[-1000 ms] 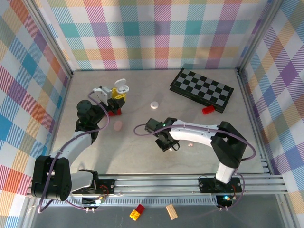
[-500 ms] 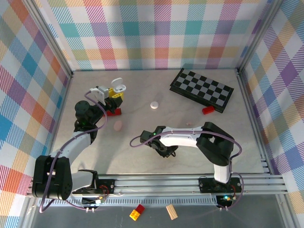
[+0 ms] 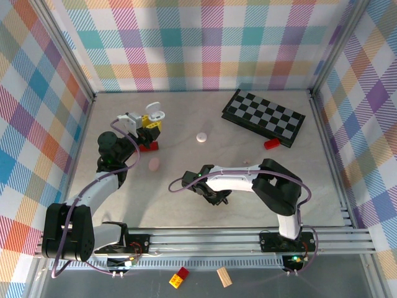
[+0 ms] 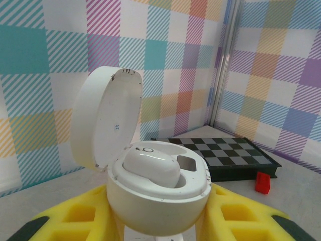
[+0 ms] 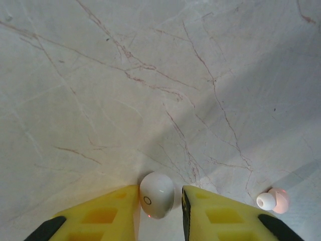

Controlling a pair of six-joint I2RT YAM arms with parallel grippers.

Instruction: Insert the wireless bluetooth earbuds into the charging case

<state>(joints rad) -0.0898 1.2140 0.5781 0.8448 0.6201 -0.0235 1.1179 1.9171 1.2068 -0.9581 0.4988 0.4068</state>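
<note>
1. Marbled tabletop (image 5: pixel 150 75), plaid walls.
2. Left gripper (image 4: pixel 158 218): clamped around open charging case (image 4: pixel 150 206), raised; seated earbud (image 4: pixel 150 168) inside; case underside cut off.
3. Right gripper (image 5: pixel 160 202): pinching white earbud (image 5: pixel 156 197) on tabletop; pink earbud (image 5: pixel 274 200) lies near.

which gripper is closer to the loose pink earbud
Right. The right gripper straddles a white earbud just beside the pink earbud; left gripper holds the charging case far off.

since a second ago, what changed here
The right gripper lowered to the tabletop, its fingers narrowing around a white earbud; a firm grip is unclear. The left gripper kept holding the open charging case; the chessboard stayed put.
</note>
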